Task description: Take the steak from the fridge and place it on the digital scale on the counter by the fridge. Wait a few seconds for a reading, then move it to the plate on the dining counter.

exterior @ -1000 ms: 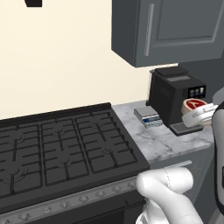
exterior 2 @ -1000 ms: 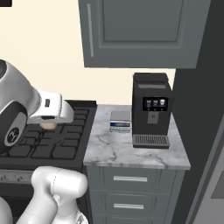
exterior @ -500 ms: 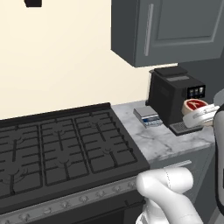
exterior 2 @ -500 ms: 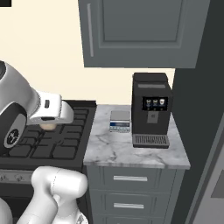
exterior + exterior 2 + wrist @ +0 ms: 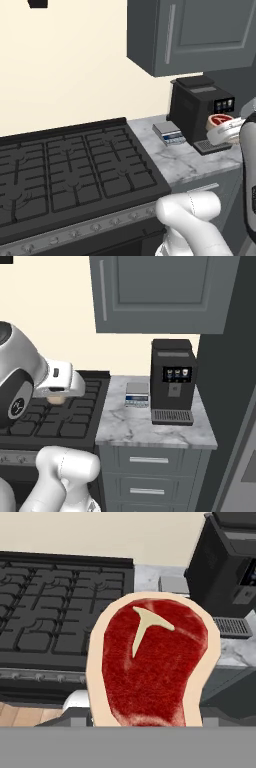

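The steak [image 5: 150, 662], a red slab with a tan rim and a white T of fat, hangs in front of the hand camera. My gripper [image 5: 222, 128] is shut on the steak [image 5: 220, 120], held in the air just in front of the counter's left end. From the other side, the white hand [image 5: 60, 381] hovers over the stove's edge with a tan bit of steak [image 5: 56, 399] under it. The digital scale [image 5: 167, 132] [image 5: 137, 394] [image 5: 172, 584] sits bare at the back of the marble counter [image 5: 150, 428]. A strip of the grey fridge [image 5: 248, 456] shows at lower right. The plate and the dining counter are out of view.
A black coffee machine [image 5: 200, 112] [image 5: 172, 381] stands right beside the scale. A black gas stove [image 5: 70, 170] lies left of the counter. Grey wall cabinets [image 5: 160, 293] hang above, and a tall dark panel [image 5: 225, 356] bounds the counter on the right. Drawers [image 5: 150, 461] sit below.
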Controlling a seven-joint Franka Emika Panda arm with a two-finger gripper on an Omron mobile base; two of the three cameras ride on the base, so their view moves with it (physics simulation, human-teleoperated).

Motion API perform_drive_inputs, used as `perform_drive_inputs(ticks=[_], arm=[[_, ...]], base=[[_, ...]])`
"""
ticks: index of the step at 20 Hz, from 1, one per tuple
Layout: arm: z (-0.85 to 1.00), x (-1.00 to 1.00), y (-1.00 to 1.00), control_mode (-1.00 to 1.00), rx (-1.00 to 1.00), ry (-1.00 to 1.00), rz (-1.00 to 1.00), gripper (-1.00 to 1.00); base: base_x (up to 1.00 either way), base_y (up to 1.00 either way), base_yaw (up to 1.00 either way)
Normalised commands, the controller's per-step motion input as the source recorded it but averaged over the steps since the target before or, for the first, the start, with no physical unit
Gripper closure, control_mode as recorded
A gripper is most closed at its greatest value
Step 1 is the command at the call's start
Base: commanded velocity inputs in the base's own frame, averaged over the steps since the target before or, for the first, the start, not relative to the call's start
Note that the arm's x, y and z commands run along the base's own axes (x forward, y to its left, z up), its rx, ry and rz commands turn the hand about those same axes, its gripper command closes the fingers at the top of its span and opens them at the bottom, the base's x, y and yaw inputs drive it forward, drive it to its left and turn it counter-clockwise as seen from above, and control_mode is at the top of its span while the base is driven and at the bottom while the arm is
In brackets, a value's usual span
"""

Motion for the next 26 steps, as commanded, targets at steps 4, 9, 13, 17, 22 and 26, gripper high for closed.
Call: perform_drive_inputs(ticks=[4, 9, 13, 17, 22, 26], arm=[[0.00, 0.53, 0.00, -1.00, -0.04, 0.41, 0.00, 1.00], [-0.18, 0.75, 0.02, -1.00, -0.04, 0.43, 0.00, 1.00], [-0.75, 0.93, 0.06, -1.00, -0.07, 0.15, 0.00, 1.00], [-0.89, 0.64, 0.02, -1.00, -0.01, 0.03, -0.02, 1.00], [-0.68, 0.83, 0.00, -1.00, 0.00, 0.00, -0.08, 1.00], [-0.41, 1.00, 0.01, -1.00, 0.00, 0.00, -0.11, 1.00]], base=[[0.00, 0.00, 0.00], [0.00, 0.00, 0.00], [0.00, 0.00, 0.00], [0.00, 0.00, 0.00], [0.00, 0.00, 0.00], [0.00, 0.00, 0.00]])
